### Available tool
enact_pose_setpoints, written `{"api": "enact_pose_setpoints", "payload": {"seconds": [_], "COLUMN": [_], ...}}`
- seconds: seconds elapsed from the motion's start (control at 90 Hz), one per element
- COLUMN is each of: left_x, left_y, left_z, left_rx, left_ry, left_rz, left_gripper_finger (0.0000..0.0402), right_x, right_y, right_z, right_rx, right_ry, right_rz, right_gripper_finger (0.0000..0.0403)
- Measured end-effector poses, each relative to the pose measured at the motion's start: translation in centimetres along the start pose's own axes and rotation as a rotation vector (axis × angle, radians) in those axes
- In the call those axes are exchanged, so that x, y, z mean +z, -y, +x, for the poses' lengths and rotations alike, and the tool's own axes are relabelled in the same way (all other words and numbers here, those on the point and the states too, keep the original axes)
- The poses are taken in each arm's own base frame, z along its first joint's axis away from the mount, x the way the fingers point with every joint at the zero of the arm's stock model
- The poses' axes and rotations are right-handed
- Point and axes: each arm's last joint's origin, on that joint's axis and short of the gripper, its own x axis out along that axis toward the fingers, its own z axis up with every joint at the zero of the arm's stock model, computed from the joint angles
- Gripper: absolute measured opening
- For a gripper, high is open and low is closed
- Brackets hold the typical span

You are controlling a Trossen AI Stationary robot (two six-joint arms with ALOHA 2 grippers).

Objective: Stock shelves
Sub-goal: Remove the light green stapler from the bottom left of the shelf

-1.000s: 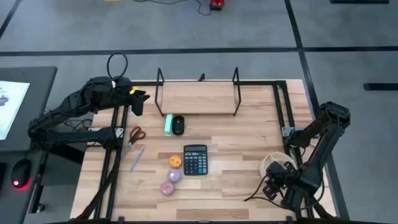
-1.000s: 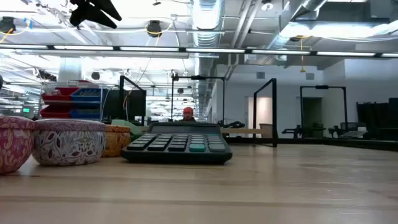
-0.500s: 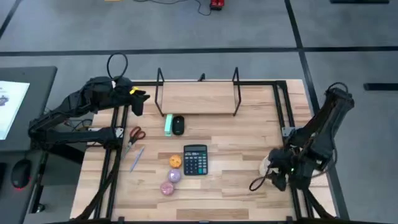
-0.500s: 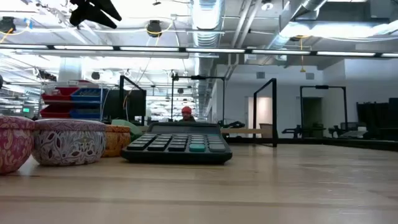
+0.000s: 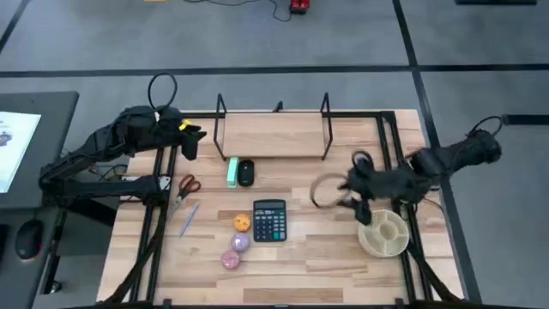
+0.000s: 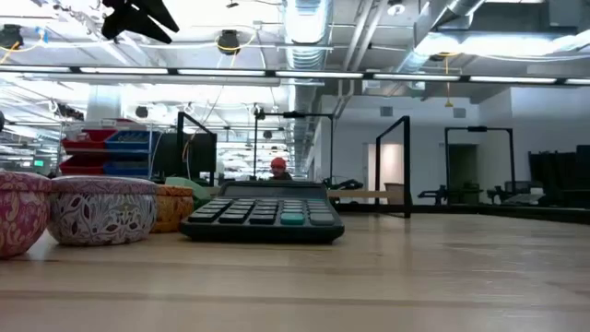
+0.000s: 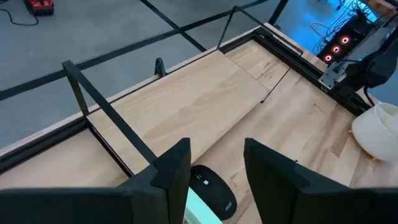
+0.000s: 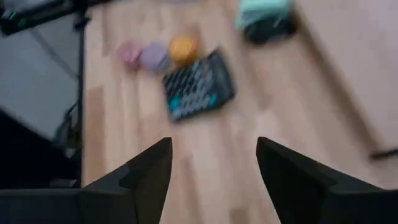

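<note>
My right gripper (image 5: 347,190) hangs over the table (image 5: 300,257), right of centre, between the calculator (image 5: 269,221) and the white divided dish (image 5: 383,233). Its fingers (image 8: 298,180) stand wide apart with nothing between them; through the gap I see only bare wood, with the calculator farther off and three small tins (image 8: 155,55) beyond it. It touches nothing.

My left gripper (image 5: 190,137) waits at the table's left edge, just beside the rack's left end. Its fingers (image 7: 171,168) are also spread and hold nothing; the black mouse (image 7: 214,191) lies just past them.

The rack (image 5: 273,136) stands at the far middle of the table, its plank bare. The mouse and a green block (image 5: 232,171) lie just in front of it.
</note>
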Motion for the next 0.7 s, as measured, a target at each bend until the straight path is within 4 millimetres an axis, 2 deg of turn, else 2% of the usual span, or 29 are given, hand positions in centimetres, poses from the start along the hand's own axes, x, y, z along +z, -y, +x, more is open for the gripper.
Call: {"api": "enact_pose_setpoints", "payload": {"seconds": [0.133,0.356,0.511,0.7], "left_x": [-0.1,-0.4,-1.2,-2.9], "left_y": [0.1,0.6,2.2,3.6], "left_z": [0.0,0.7,2.8,6.2], "left_rx": [-0.038,-0.117,-0.132,-0.021], "left_ry": [-0.019,-0.100,-0.192,-0.322], "left_rz": [-0.019,-0.049,-0.029,-0.125], "left_gripper_finger": [0.0127,0.0127,0.0127,0.0127], "right_x": [3.0,7.0,8.7,9.2], "right_y": [1.3,3.8,5.8,6.3], "right_z": [1.7,4.5,5.7,6.0], "right_rx": [-0.067,-0.126,-0.174,-0.185], "right_ry": [0.067,0.213,0.272,0.283], "right_rz": [0.068,0.232,0.512,0.546], "right_gripper_finger": [0.0223,0.0223,0.0223,0.0223]}}
